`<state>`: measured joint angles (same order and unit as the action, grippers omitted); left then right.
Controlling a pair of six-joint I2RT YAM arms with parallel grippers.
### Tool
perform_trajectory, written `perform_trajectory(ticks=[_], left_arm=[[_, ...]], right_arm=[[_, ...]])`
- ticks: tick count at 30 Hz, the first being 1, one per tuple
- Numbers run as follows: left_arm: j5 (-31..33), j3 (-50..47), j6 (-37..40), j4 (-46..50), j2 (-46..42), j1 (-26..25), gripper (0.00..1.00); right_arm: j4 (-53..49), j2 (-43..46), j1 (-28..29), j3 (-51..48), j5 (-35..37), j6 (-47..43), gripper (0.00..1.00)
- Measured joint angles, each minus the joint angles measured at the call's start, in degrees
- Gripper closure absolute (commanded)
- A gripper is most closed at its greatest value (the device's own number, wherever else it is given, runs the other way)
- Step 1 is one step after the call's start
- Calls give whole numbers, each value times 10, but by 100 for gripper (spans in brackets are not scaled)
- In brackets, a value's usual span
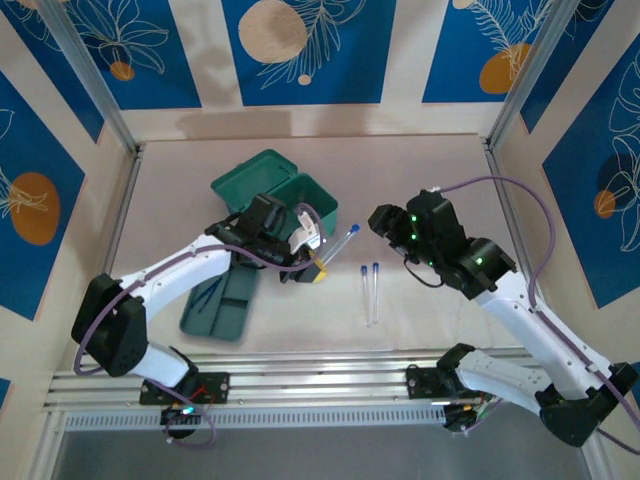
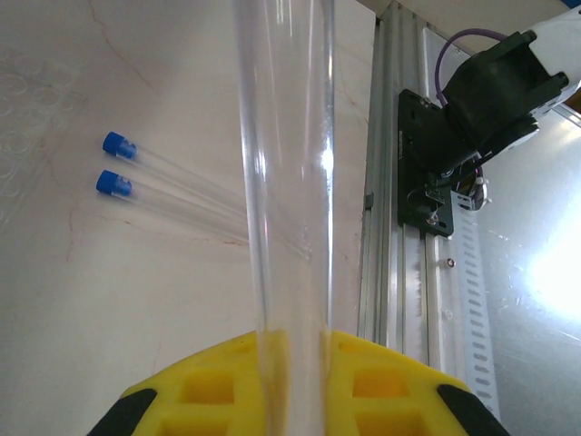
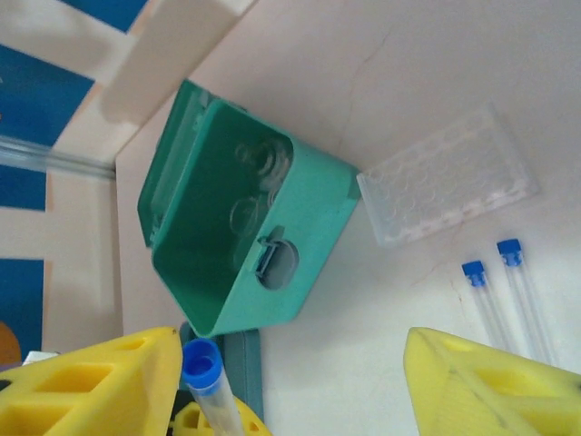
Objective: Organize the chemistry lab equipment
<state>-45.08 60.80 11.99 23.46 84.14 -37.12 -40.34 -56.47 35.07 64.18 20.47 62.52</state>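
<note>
Left wrist view: a clear tube (image 2: 286, 182) is pinched between the closed yellow fingers of the left end effector (image 2: 292, 354) and held above the desk (image 2: 136, 318). Two capped tubes (image 2: 172, 169) are seen lying beyond. The right end effector (image 3: 290, 377) is spread wide and empty. A handover to the right end effector is probably intended; the tube should be kept still and released late.

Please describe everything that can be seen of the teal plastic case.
The teal case stands open on the table, its lid hinged back. The plastic looks smooth. A small latch sits on the front wall. Inside lie round clear glass pieces. A clear plate lies near one corner; touching is uncertain.
</note>
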Motion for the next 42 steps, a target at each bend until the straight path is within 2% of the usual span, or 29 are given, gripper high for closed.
perform_trajectory(ticks=[3,9,13,18,26,33,42], left_arm=[[0,0,2,1,-1,0,93],[7,0,6,4,-1,0,92],[9,0,6,11,-1,0,92],[9,0,6,11,-1,0,92],[9,0,6,13,-1,0,92],[9,0,6,14,-1,0,92],[11,0,7,15,-1,0,91]], right_arm=[[0,-15,-33,0,-81,-32,32],[21,-45,-51,-14,-207,-65,35],[43,-63,-60,-23,-255,-69,36],[73,-94,-60,-23,-300,-77,43],[89,-132,-59,-21,-332,-91,51],[96,-139,-59,-8,-354,-103,67],[95,-139,-59,-4,-361,-111,73]])
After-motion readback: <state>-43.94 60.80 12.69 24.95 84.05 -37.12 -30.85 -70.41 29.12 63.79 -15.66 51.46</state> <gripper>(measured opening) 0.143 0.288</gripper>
